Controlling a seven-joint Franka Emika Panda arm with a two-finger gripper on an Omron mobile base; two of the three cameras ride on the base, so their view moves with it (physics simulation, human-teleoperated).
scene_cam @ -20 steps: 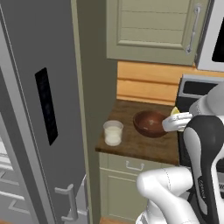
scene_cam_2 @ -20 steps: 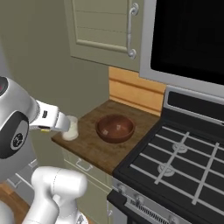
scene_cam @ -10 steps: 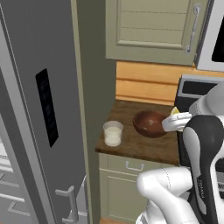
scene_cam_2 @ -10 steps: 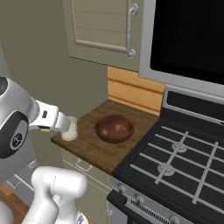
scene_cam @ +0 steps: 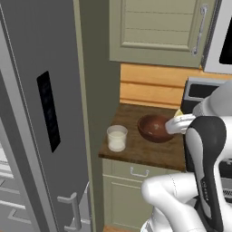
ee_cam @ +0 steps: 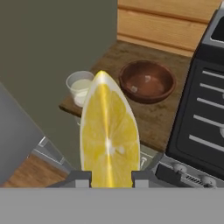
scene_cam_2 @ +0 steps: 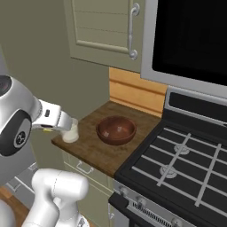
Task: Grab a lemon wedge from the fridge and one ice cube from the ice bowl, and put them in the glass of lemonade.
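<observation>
My gripper (ee_cam: pixel 111 177) is shut on the lemon wedge (ee_cam: pixel 109 135), a bright yellow slice standing upright between the fingers in the hand view. A yellow tip of the lemon wedge (scene_cam: pixel 178 113) also peeks out at the gripper (scene_cam: pixel 179 121) beside the arm. The gripper hangs in front of the counter, short of the glass of lemonade (ee_cam: pixel 80 87), and is apart from it. The glass (scene_cam: pixel 117 138) stands at the counter's left end, partly behind my forearm in the right base view (scene_cam_2: pixel 71 132). The grey fridge (scene_cam: pixel 36 113), with its black panel, rises on the left.
A brown bowl (scene_cam: pixel 154 128) (ee_cam: pixel 147 81) sits to the right of the glass on the wooden counter (scene_cam: pixel 149 152). A black stove (scene_cam_2: pixel 177 164) adjoins the counter on the right. A beige upper cabinet (scene_cam: pixel 158 31) and a microwave (scene_cam_2: pixel 190 35) hang above.
</observation>
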